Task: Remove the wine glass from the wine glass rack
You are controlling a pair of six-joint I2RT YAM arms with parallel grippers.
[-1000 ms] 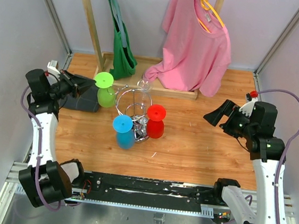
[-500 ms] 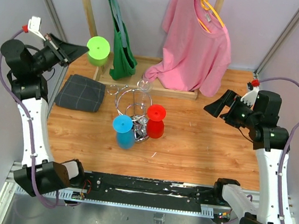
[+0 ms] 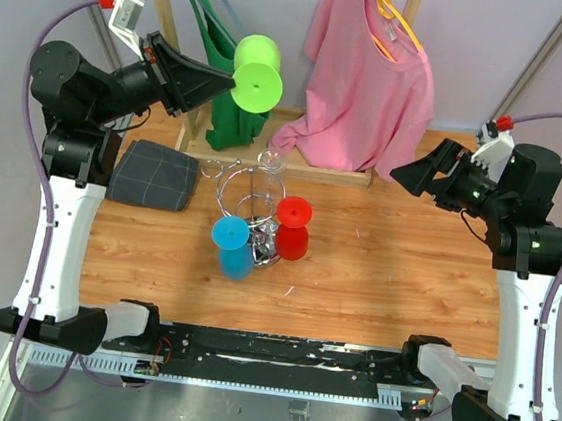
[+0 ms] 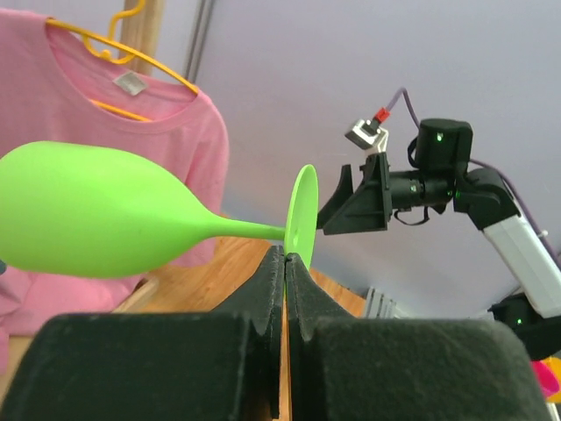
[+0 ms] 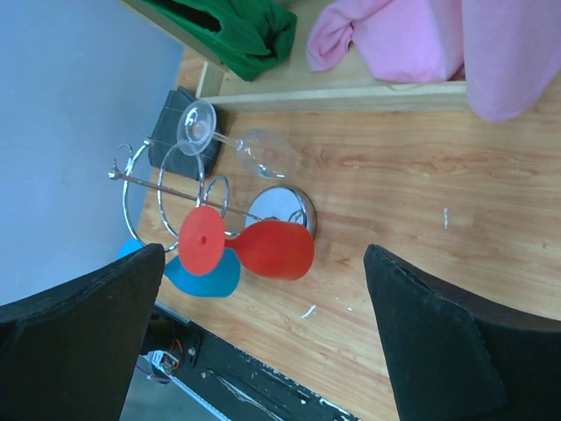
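Observation:
The wine glass rack (image 3: 250, 199) stands mid-table, a chrome wire stand with a round shiny base (image 5: 282, 209). A red glass (image 3: 292, 228), a blue glass (image 3: 232, 247) and a clear glass (image 3: 269, 160) hang on its rings. My left gripper (image 3: 228, 83) is shut on the foot rim of a green wine glass (image 3: 256, 72) and holds it high above the table's back left, clear of the rack. In the left wrist view the green wine glass (image 4: 96, 212) lies sideways above the gripper (image 4: 287, 257). My right gripper (image 3: 411, 178) is open and empty, high to the right of the rack.
A pink shirt (image 3: 370, 79) and a green garment (image 3: 217, 103) hang on a wooden frame (image 3: 168, 38) at the back. A folded grey cloth (image 3: 154, 173) lies left of the rack. Grey walls close in both sides.
My left arm has lifted the green glass from beside the rack, up and toward the back, then right. My right arm has risen a little.

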